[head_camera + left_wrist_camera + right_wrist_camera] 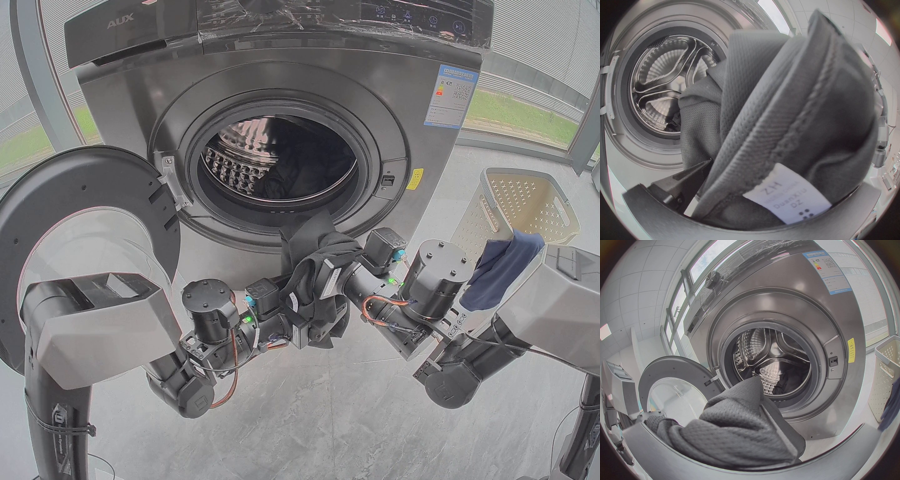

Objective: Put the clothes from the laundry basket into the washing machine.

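Note:
A dark grey garment [310, 253] hangs bunched in the air just below the washing machine's open drum [250, 156]. My left gripper [299, 315] is wide open at its lower part; one black finger [689, 175] shows beside the cloth [793, 106], which carries a white label. My right gripper [325, 275] comes in from the right and is buried in the same garment [740, 427]. More dark clothes lie inside the drum [787, 380]. The beige laundry basket [531, 200] stands to the right with a blue garment [500, 265] draped over its rim.
The round washer door [81, 206] is swung wide open to the left, close beside my left arm. Grey tiled floor lies open below the arms. The basket [887, 377] stands near the machine's right front corner.

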Available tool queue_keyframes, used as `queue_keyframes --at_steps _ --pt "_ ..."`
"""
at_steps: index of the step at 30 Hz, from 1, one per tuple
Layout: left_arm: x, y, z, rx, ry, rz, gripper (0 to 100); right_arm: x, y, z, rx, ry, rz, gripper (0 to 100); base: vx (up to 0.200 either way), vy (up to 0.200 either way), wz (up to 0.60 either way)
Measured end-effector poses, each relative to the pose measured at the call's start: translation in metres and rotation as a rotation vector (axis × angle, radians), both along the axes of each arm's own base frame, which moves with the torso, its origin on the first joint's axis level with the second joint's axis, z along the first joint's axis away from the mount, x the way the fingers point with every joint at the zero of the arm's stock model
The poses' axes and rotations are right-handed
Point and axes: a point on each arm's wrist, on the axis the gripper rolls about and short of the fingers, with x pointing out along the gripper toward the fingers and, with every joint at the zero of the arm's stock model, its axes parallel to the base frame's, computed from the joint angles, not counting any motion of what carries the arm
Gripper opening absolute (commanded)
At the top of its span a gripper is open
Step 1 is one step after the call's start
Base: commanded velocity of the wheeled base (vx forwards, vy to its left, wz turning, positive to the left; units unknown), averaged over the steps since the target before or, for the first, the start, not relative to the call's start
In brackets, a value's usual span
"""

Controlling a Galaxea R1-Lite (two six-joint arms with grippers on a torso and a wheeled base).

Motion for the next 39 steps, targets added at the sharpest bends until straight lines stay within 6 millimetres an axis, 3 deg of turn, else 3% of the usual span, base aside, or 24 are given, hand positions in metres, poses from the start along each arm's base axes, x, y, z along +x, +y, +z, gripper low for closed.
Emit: queue_keyframes --at_steps 16,17,30,39 --pt "0.038 -0.022 -0.008 -0.092 -0.047 0.118 100 -0.013 0.01 0.006 0.016 0.006 0.011 0 0.0 0.0 0.0" --pt "0.038 -0.022 -0.009 -0.095 -0.046 0.123 0 -0.014 0.01 0.006 0.016 0.006 0.012 0 0.0 0.0 0.0" --pt "0.045 -0.014 -0.012 -0.114 -0.028 0.187 0 -0.008 -0.004 0.016 0.039 -0.003 -0.023 0 0.0 0.0 0.0" --pt "0.046 0.006 0.019 -0.165 -0.057 0.24 0 -0.005 -0.027 0.014 0.028 0.021 -0.071 0 0.0 0.0 0.0"
